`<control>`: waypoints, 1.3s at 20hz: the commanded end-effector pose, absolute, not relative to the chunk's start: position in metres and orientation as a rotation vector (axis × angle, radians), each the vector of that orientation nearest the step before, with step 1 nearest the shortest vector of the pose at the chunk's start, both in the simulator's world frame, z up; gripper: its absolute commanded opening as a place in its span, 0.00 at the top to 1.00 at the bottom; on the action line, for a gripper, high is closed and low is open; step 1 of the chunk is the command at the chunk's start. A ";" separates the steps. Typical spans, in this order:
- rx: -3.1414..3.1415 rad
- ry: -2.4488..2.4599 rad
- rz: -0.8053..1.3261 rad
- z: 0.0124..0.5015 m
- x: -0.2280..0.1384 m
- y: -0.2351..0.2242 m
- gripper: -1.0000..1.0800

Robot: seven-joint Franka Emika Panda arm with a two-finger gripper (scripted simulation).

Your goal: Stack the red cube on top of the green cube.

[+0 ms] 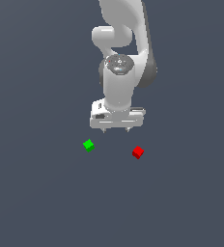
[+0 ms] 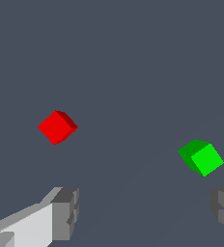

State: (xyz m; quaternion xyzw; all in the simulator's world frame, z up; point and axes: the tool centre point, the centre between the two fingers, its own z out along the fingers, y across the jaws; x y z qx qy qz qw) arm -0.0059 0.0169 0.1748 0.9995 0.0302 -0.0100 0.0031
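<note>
The red cube [image 1: 138, 152] lies on the dark grey floor, toward the exterior view's right. The green cube [image 1: 89, 145] lies apart from it, toward the exterior view's left. My white gripper [image 1: 116, 130] hangs above the floor, behind and between the two cubes, touching neither. Its jaws are open and hold nothing. In the wrist view the red cube [image 2: 57, 127] and the green cube [image 2: 201, 157] both lie beyond the fingertips [image 2: 65, 212], well apart from each other.
The floor [image 1: 46, 202] is a plain dark grey surface. The white arm [image 1: 121, 58] rises behind the gripper.
</note>
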 end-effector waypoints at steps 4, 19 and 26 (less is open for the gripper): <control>3.133 0.108 -0.031 0.174 -0.005 0.018 0.04; 3.087 0.574 -0.018 0.130 0.017 0.061 0.04; 2.999 0.938 -0.007 0.097 0.025 0.100 0.04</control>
